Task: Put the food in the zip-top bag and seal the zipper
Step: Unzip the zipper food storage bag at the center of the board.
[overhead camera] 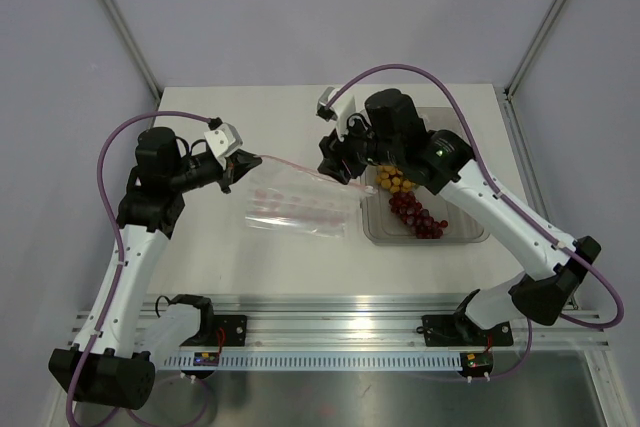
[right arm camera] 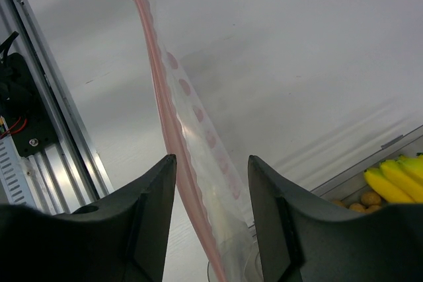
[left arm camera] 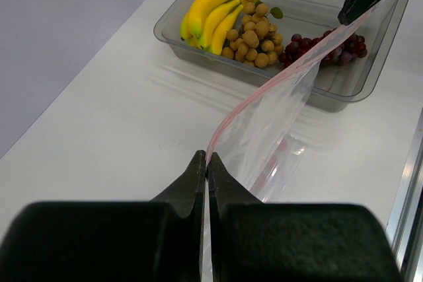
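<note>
My left gripper (left arm camera: 206,162) pinches the bag (overhead camera: 300,205) by its zipper (left arm camera: 261,94). My right gripper (right arm camera: 211,170) is spread, zipper between its 2 fingers. Bananas (left arm camera: 208,14) and grapes (left arm camera: 344,47) sit in the tray (left arm camera: 173,36).

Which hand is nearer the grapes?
Right. The right hand hovers at the tray's left edge, near the grapes; the left hand grips the bag's far end, well left.

I'm working in a robotics lab cell: a bare white table (overhead camera: 270,267) boxed in by plain grey panels (overhead camera: 300,17) on aluminium struts (overhead camera: 112,17), an extrusion rail (overhead camera: 340,332) along its near edge, and an exposed circuit board (overhead camera: 207,358) with loose wiring.
</note>
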Controlling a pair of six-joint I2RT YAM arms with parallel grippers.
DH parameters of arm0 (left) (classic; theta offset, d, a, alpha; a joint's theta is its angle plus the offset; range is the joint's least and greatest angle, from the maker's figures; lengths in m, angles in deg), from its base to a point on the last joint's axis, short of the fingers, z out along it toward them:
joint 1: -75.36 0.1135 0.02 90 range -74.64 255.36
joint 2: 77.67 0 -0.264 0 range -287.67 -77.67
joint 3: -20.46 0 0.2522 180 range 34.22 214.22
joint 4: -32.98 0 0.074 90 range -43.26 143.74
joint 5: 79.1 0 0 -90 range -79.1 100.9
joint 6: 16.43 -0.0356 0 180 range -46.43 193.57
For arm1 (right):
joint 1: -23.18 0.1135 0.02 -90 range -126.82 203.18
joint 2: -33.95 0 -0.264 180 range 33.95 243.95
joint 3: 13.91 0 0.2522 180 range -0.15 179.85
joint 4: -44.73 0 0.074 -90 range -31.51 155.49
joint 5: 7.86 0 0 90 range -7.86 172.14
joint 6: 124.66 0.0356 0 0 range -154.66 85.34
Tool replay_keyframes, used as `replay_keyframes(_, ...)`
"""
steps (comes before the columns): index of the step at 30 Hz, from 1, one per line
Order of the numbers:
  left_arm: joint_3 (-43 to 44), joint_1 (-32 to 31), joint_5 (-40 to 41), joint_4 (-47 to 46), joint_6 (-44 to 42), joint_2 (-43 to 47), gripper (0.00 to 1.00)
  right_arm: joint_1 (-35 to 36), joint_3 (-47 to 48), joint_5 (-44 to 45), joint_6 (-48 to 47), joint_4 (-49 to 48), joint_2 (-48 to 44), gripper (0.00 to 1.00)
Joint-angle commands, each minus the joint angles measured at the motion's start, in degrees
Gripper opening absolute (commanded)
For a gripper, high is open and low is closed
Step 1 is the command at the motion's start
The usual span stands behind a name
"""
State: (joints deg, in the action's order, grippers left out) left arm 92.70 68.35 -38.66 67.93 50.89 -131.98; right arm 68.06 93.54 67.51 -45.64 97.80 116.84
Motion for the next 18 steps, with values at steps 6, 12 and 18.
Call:
replay_keyframes(6,0.06,0.24,-1.77,-0.8,-1.14,1.04,0.0,-0.06,-0.61,-0.92,-1.32,-1.08,1.66,0.54)
replay_keyframes(12,-0.12,0.24,-1.85,-0.54,-1.23,1.04,0.0,-0.06,-1.32,-1.01,-1.23,-1.25,2.8,0.54)
replay_keyframes(18,-0.03,0.24,-2.29,-0.45,-1.67,1.13,0.0,-0.06,-1.32,-1.71,-1.32,-1.25,4.38,0.46)
